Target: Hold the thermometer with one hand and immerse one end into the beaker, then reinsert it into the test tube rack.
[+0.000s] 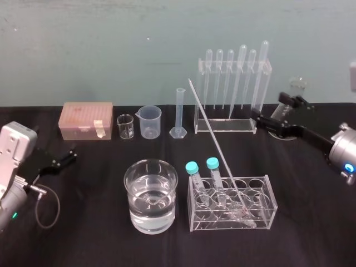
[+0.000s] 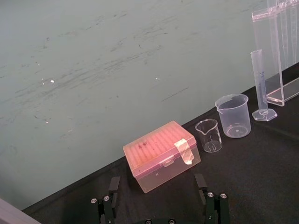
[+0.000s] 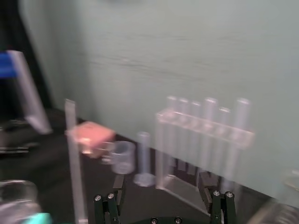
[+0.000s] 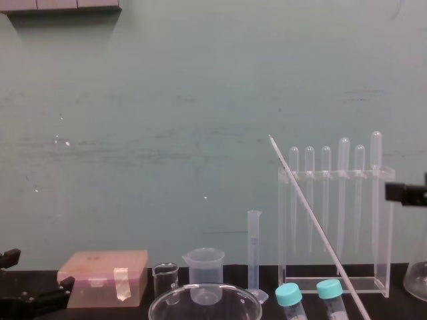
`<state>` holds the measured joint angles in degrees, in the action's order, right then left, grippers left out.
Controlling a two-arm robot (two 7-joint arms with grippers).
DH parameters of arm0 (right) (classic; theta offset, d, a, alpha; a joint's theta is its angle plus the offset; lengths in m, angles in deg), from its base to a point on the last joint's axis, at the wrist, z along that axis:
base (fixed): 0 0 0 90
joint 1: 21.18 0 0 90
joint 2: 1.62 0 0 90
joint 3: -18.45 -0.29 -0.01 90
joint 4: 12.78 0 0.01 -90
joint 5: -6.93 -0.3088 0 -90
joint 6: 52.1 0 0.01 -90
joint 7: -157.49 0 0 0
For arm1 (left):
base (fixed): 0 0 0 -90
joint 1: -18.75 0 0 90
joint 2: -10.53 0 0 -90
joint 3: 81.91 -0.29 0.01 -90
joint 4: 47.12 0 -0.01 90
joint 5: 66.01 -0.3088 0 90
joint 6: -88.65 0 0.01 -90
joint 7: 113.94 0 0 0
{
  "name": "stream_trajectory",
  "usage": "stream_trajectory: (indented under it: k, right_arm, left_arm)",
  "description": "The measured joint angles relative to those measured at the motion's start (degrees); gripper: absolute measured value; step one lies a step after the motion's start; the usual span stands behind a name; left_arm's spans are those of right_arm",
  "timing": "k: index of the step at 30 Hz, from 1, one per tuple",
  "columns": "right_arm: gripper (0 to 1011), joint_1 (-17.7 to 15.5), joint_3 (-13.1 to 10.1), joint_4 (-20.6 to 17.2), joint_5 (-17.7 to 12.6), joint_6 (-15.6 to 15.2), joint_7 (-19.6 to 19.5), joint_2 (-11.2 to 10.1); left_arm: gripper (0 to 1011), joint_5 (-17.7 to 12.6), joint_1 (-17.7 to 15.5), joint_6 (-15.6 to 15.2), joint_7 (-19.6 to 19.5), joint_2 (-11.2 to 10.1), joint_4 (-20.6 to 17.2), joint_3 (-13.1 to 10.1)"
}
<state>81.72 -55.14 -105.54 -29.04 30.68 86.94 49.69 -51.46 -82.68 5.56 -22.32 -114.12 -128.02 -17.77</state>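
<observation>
We see the thermometer (image 1: 212,136) leaning in the test tube rack (image 1: 266,192), its low end inside and its top tipped back and to the left. The beaker (image 1: 150,196) of water sits just left of the rack. Our left gripper (image 2: 159,186) is far left of the rack, open wide. Our right gripper (image 3: 163,191) is behind the rack on the right, open too.

Table (image 1: 83,233): we see black cloth over it.
Back row: pink plastic box (image 1: 86,120), tiny glass beaker (image 1: 125,127), frosted spouted beaker (image 1: 150,122), slim clear cylinder (image 1: 179,114), tall acrylic pipette frame (image 1: 228,125).
Front: wide round glass beaker (image 1: 151,196), low clear tube rack (image 1: 267,192).
</observation>
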Motion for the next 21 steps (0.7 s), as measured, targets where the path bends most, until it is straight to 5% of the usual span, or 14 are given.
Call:
stream_trajectory:
  k: [3, 9, 21]
  right_arm:
    - [1003, 0.89, 0.02, -2.51, -2.86, -3.54, 4.70, -0.86]
    - [1003, 3.33, 2.43, -3.67, -4.74, -5.17, 9.53, -1.31]
    - [1003, 11.11, 10.91, 1.84, -0.15, -6.10, 11.10, 2.46]
  left_arm:
    - [1008, 0.00, 0.00, 0.00, 0.00, 0.00, 0.00, 0.00]
    - [1008, 0.00, 0.00, 0.00, 0.00, 0.00, 0.00, 0.00]
    - [1008, 0.00, 0.00, 0.00, 0.00, 0.00, 0.00, 0.00]
